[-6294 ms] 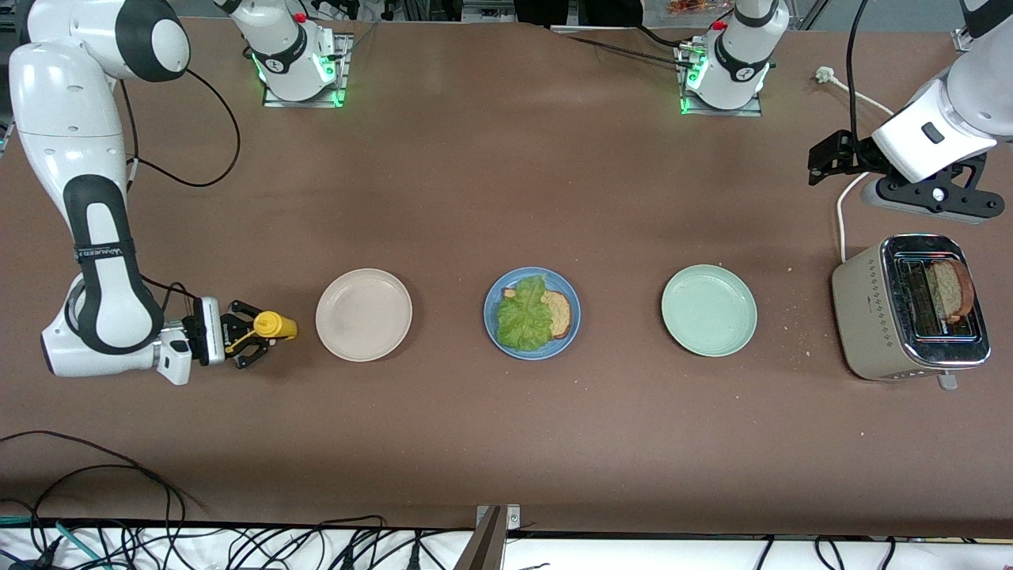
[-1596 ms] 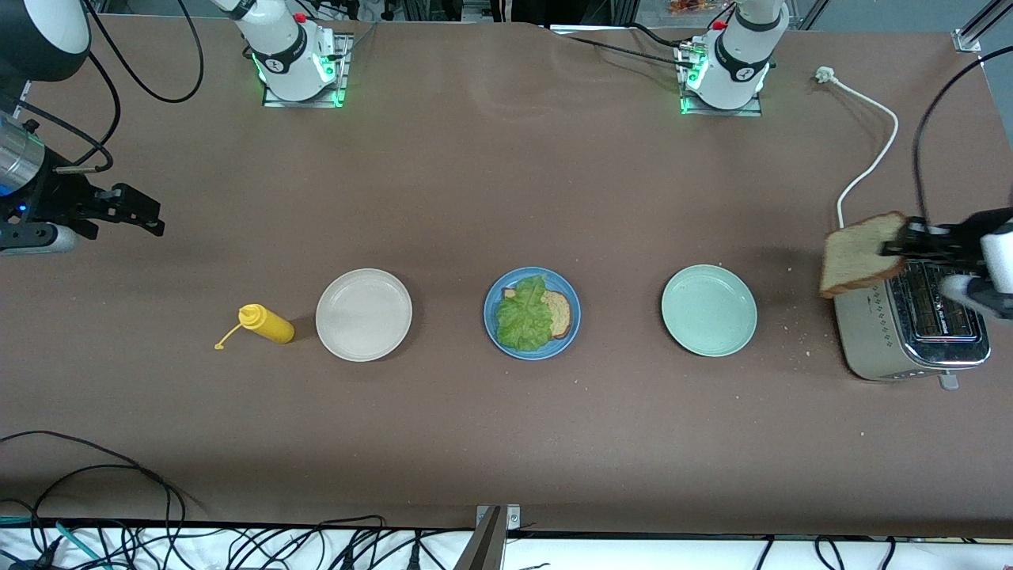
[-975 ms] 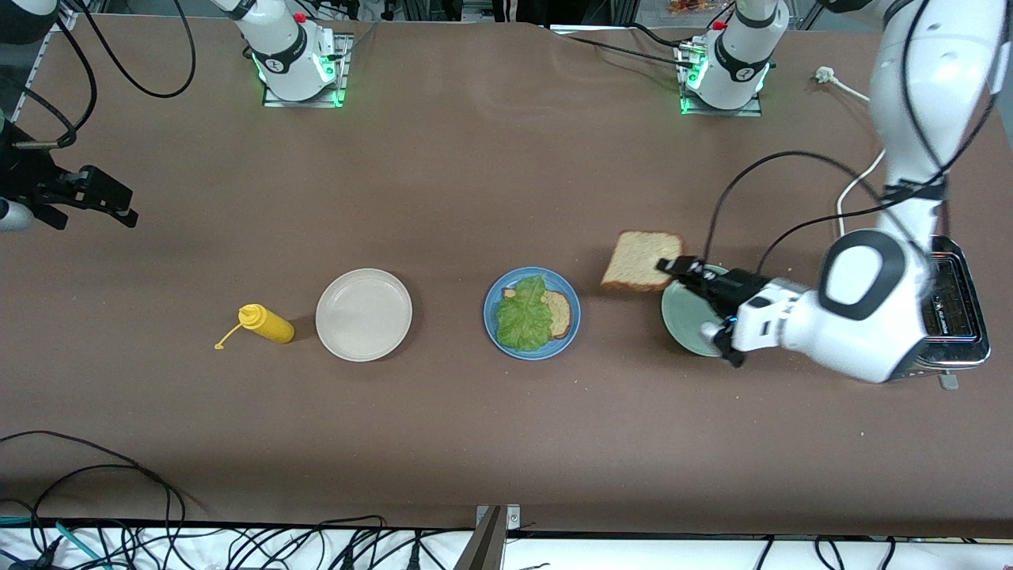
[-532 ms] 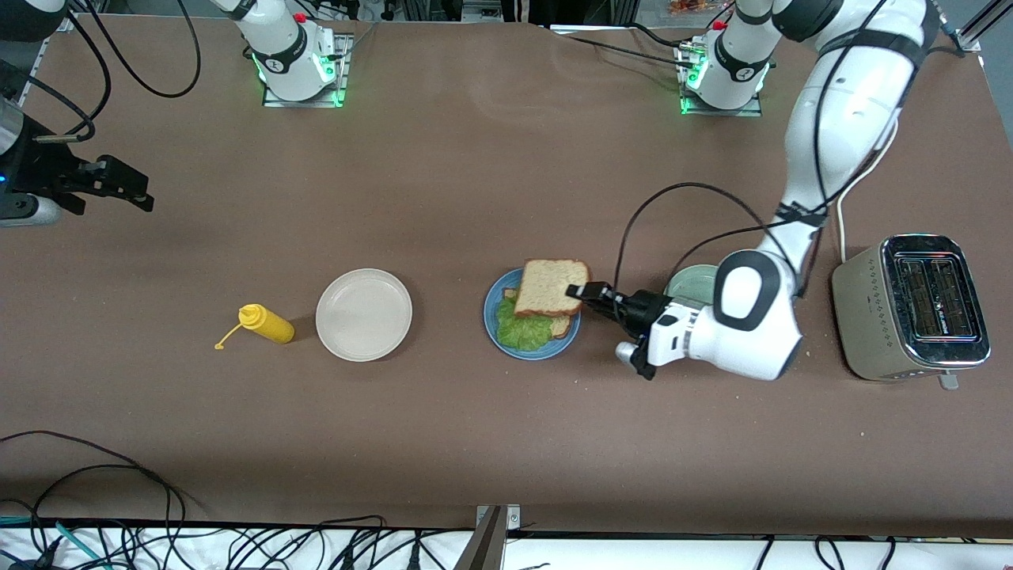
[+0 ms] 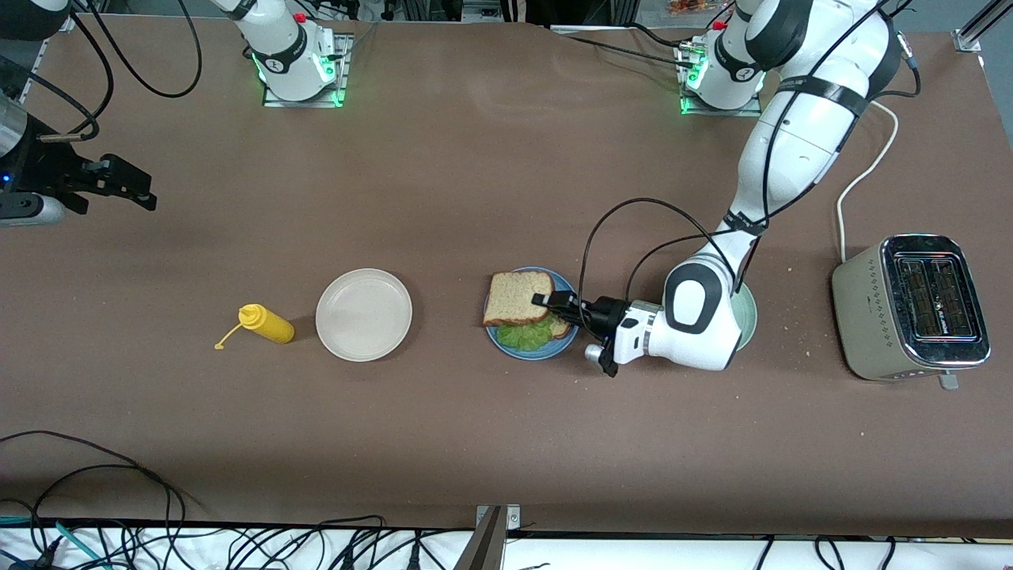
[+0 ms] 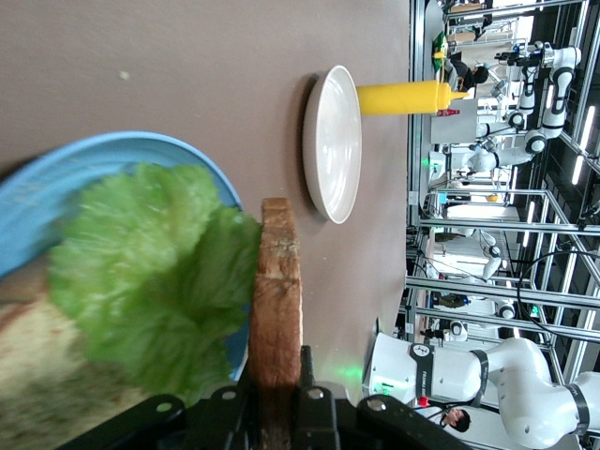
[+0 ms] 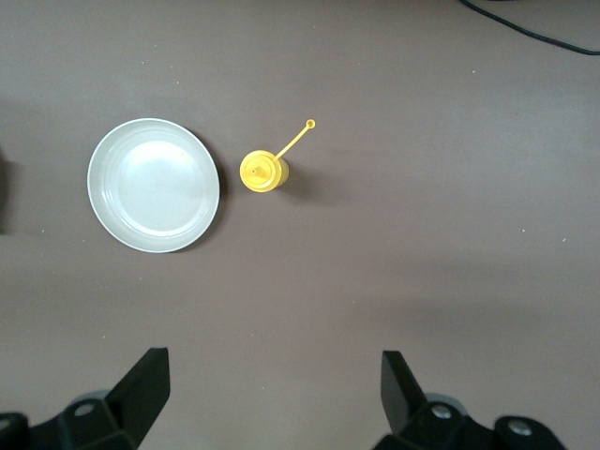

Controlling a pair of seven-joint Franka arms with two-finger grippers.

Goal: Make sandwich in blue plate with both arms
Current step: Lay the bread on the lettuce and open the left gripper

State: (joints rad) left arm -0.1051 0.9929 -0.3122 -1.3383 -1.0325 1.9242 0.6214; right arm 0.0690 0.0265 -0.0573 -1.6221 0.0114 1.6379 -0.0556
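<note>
The left arm (image 5: 791, 142) reaches low across the desk (image 5: 475, 443), its left pincer (image 5: 546, 302) clamped on the top bread slice (image 5: 516, 297), holding it over the lettuce (image 5: 524, 335) in the blue plate (image 5: 534, 351) to cap the sandwich. The right pincer (image 5: 130, 187) waits, spread wide and empty, above the desk at the right arm's end.

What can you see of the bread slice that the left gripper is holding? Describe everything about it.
The bread slice is a squarish piece of brown wholemeal bread with a darker crust. The left gripper is shut on one edge of it and holds it flat over the blue plate, above the green lettuce leaf and the lower slice. In the left wrist view it shows edge-on, crust toward the camera. Whether it touches the lettuce cannot be told.
</note>
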